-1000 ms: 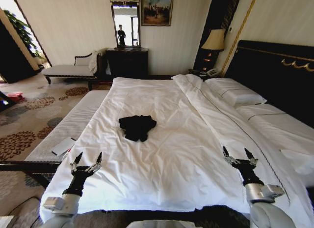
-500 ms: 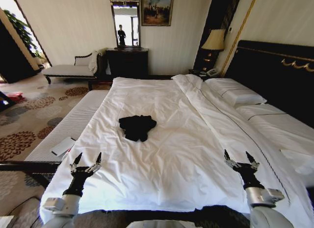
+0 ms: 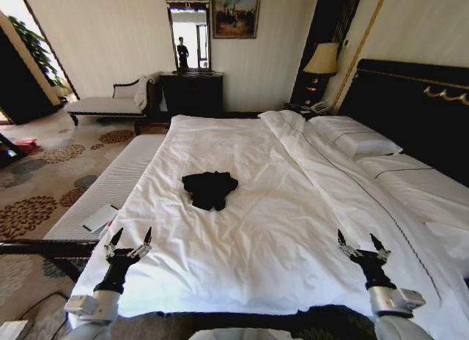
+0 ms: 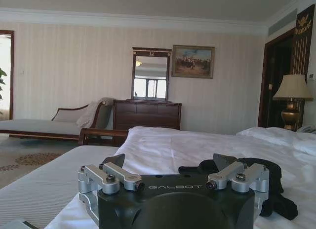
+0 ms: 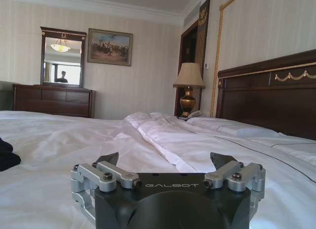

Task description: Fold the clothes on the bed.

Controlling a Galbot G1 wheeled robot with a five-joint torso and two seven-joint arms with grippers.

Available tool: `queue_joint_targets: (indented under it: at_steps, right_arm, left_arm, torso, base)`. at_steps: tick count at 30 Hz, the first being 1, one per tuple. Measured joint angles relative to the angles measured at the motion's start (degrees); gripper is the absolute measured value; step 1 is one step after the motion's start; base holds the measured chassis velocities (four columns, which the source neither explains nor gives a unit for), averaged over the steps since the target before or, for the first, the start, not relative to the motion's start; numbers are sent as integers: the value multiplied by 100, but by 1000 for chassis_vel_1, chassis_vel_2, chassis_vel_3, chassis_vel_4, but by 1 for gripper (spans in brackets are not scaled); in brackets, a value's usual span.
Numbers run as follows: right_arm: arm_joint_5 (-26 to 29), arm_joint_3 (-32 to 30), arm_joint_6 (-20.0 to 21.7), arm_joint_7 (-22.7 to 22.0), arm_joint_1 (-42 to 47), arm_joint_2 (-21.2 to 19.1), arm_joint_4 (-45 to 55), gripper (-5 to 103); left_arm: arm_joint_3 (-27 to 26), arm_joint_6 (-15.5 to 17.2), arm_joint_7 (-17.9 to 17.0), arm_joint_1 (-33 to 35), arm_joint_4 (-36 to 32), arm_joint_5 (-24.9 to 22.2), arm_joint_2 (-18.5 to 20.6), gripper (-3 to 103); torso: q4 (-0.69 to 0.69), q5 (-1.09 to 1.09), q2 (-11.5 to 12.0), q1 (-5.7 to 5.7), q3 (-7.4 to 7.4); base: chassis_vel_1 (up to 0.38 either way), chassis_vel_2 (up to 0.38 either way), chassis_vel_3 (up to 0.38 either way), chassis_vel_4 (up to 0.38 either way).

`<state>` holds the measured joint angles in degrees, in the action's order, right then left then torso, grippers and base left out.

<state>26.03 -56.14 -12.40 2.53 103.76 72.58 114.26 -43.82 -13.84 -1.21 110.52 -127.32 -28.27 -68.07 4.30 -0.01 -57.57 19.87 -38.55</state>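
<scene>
The left gripper (image 3: 128, 239) is up over the near left corner of the bed (image 3: 249, 259), with its fingers spread wide and nothing between them. The right gripper (image 3: 363, 244) is up near the bed's near right edge, fingers spread wide too, holding nothing.

From the head, you look down on both grippers and the whole bed. The left wrist view looks low across the bed, so the top (image 4: 269, 187) peeks out just behind the left gripper (image 4: 170, 162). The right wrist view shows only a dark bit of the top (image 5: 7, 155) at the side, and past the right gripper (image 5: 165, 162) it shows the dark headboard (image 5: 266, 98) up close.

The top (image 3: 210, 189) is black and small. It lies in a crumpled bunch near the middle of the bed, a bit toward the left edge, well apart from both grippers. No letters can be seen on it.

The white duvet (image 3: 293, 179) is folded back in a long ridge toward the pillows (image 3: 355, 143). A lamp (image 3: 320, 59) stands by the headboard. A grey bench (image 3: 110, 186) runs along the bed's left edge, with a flat white thing (image 3: 101, 217) on it. A dresser (image 3: 192, 92) with a mirror (image 3: 187, 32) stands at the far wall. Nothing lies between the grippers and the top.
</scene>
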Motion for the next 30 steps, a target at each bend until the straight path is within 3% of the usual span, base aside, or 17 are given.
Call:
queue_joint_targets:
  at_steps: [19, 30]
  right_arm:
    - [-65, -39, -16, 15, 35, 53, 1, 100]
    - [-197, -60, -44, -61, 48, 118, -9, 100]
  left_arm:
    - [21, 2, -64, -20, -8, 16, -20, 100]
    - [66, 1, -66, -41, -17, 23, -58, 100]
  torso:
    - [1, 1, 0, 0, 0]
    - [1, 3, 0, 0, 0]
  base:
    - [125, 121, -128, -129]
    - [19, 21, -24, -18]
